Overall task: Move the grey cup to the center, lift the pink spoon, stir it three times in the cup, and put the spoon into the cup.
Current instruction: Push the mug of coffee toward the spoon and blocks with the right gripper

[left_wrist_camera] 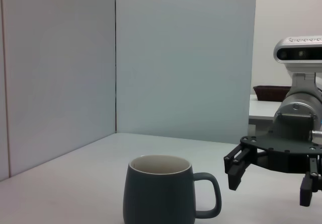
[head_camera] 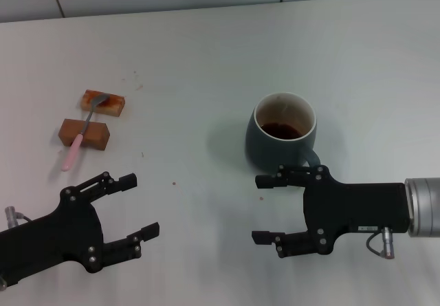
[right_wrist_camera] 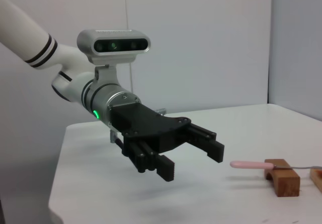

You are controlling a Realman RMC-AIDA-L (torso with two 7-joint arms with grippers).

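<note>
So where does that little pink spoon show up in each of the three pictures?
Head view: the pink spoon lies at the far left, resting across two brown blocks.
Left wrist view: not in it; only the grey cup and the right gripper show.
Right wrist view: low on the right, its handle on a block, past the left gripper.
Shared landmark: the brown blocks.

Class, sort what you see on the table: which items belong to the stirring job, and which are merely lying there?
Belongs to the job: grey cup; pink spoon; left gripper, open; right gripper, open.

Just there: two brown blocks propping the spoon; white table.
</note>
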